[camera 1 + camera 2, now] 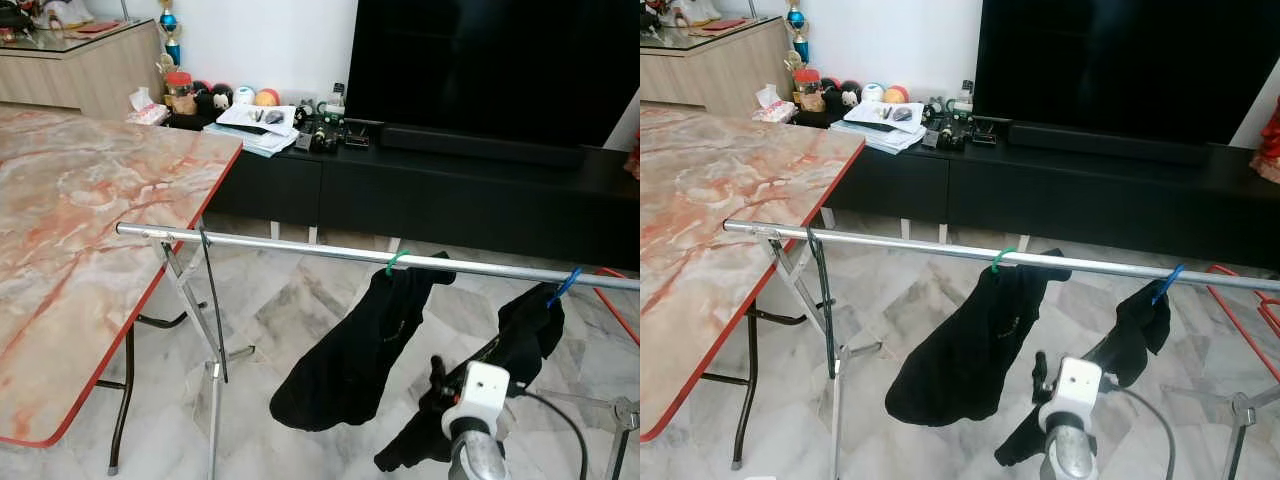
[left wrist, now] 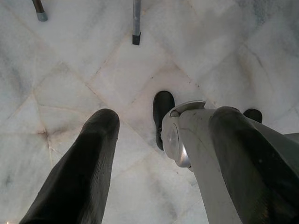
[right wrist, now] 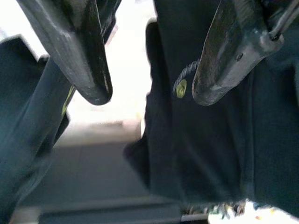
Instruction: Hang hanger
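Facing a silver rail (image 1: 300,247) stretched across the room on thin folding legs (image 1: 205,330). At the rail's left end, close by, a marble-patterned bench (image 1: 70,220) with a red edge, closing off that side. Beyond the rail, a strip of pale tiled floor (image 1: 290,300), then a low black cabinet (image 1: 450,195) under a dark television (image 1: 480,60), barring the way past. Under the rail, open floor between the legs and the hanging clothes. Hooked over the rail near its middle, a green hanger (image 1: 397,262) carrying a black garment (image 1: 350,360). Farther right on the rail, a blue hook (image 1: 565,284) with a second black garment (image 1: 530,330) drooping below it. On the cabinet beyond the rail's left half, papers (image 1: 255,125) among small balls and bottles, print too small to read. Below the rail at the second garment, the right tool (image 3: 152,95), released, fingers (image 3: 88,56) spread wide and clasping nothing. Dark cloth close behind them, and a yellow-green stud (image 3: 181,87) on a cord beside one tip; touching or not, cannot tell. Well below the rail, the left tool (image 2: 166,116) hanging idle over the floor, fingers likewise apart and empty, pointing down near the robot's black foot (image 2: 163,105).
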Available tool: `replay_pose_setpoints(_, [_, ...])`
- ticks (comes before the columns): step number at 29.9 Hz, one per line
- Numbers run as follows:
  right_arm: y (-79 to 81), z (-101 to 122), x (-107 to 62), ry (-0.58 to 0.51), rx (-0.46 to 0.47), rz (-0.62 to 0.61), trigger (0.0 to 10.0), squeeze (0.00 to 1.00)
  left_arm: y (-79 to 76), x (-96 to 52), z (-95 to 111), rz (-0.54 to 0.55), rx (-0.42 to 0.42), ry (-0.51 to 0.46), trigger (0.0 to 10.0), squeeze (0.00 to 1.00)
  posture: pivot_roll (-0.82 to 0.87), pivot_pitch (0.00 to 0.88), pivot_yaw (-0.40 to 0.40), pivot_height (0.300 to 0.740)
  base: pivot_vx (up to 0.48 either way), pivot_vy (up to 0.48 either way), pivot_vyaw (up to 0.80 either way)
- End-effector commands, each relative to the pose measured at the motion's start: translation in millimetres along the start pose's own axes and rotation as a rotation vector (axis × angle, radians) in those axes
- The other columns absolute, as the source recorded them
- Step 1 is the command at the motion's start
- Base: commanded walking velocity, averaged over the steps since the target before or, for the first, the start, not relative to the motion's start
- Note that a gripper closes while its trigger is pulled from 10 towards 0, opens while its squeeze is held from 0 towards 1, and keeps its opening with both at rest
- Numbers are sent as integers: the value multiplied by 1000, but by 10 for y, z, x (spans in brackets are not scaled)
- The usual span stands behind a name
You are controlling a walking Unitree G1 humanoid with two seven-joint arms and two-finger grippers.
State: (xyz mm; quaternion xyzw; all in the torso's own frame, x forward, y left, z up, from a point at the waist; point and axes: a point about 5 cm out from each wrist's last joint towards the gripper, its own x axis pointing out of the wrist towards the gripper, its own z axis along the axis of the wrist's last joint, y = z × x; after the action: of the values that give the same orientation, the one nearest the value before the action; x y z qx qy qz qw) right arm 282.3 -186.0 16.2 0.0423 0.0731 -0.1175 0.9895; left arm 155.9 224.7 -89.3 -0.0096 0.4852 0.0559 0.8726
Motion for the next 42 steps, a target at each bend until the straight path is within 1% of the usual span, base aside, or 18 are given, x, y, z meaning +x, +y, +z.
replay_pose_setpoints(1, [-75, 15, -3, -11, -10, -43, 10000, 0, 6, -8, -52, -3, 22, 24, 10000, 0, 147, 0, -64, 740, 0, 0, 0])
replay_pose_setpoints(2, [-152, 10, -2, -3, -11, -93, 10000, 0, 7, -7, -49, -4, 23, 23, 10000, 0, 147, 0, -64, 740, 0, 0, 0])
replay_pose_setpoints(3, [-152, 10, -2, -3, -11, -93, 10000, 0, 7, -7, -49, -4, 23, 23, 10000, 0, 147, 0, -64, 740, 0, 0, 0])
replay_pose_setpoints(5, [-253, -71, -17, 60, -14, -150, 10000, 0, 8, -6, -43, -4, 26, 22, 10000, 0, 146, 0, -63, 740, 0, 0, 0])
replay_pose_setpoints(6, [-258, -83, -22, 68, -15, -153, 10000, 0, 8, -6, -43, -4, 26, 22, 10000, 0, 146, 0, -63, 740, 0, 0, 0])
replay_pose_setpoints(8, [-278, -157, -34, 131, -11, -169, 10000, 0, 5, -5, -39, -4, 26, 21, 10000, 0, 149, 0, -63, 740, 0, 0, 0])
replay_pose_setpoints(12, [-271, -179, -29, 157, -5, -177, 10000, 0, 6, -5, -38, -4, 26, 20, 10000, 0, 154, 0, -63, 740, 0, 0, 0])
replay_pose_setpoints(14, [-270, -186, -2, 192, 18, -203, 10000, 0, 7, -5, -36, -4, 27, 20, 10000, 0, 156, 0, -62, 740, 0, 0, 0])
replay_pose_setpoints(19, [-295, -205, 25, 248, 42, -239, 10000, 0, 10, -5, -33, -3, 29, 20, 10000, 0, 163, 0, -60, 740, 0, 0, 0])
replay_pose_setpoints(23, [-308, -235, 31, 294, 62, -249, 10000, 0, 11, -5, -32, -4, 32, 21, 10000, 0, 163, 0, -60, 740, 0, 0, 0])
replay_pose_setpoints(26, [-294, -290, 17, 354, 73, -245, 10000, 0, 14, -5, -28, -5, 35, 19, 10000, 0, 170, 0, -57, 740, 0, 0, 0])
replay_pose_setpoints(28, [-289, -305, 12, 369, 78, -246, 10000, 0, 15, -5, -28, -5, 35, 19, 10000, 0, 173, 0, -57, 740, 0, 0, 0])
replay_pose_setpoints(31, [-290, -340, -6, 398, 111, -265, 10000, 0, 17, -5, -27, -5, 38, 19, 10000, 0, 178, 0, -55, 740, 0, 0, 0])
replay_pose_setpoints(34, [-266, -404, -43, 446, 85, -249, 10000, 0, 19, -5, -26, -4, 42, 20, 10000, 0, 178, 0, -55, 740, 0, 0, 0])
replay_pose_setpoints(36, [-249, -412, -47, 449, 105, -235, 10000, 0, 19, -5, -26, -4, 43, 20, 10000, 0, 178, 0, -55, 740, 0, 0, 0])
replay_pose_setpoints(37, [-244, -412, -45, 449, 112, -229, 4431, 0, 19, -5, -25, -4, 43, 20, 10000, 0, 178, 0, -55, 740, 0, 0, 0])
replay_pose_setpoints(38, [-241, -411, -44, 449, 110, -223, 0, 0, 21, -5, -25, -4, 44, 19, 10000, 0, 187, 0, -54, 740, 0, 0, 0])
replay_pose_setpoints(42, [-237, -405, -39, 445, 124, -220, 0, 0, 26, -6, -22, -2, 46, 18, 10000, 0, 189, 0, -54, 740, 0, 0, 0])
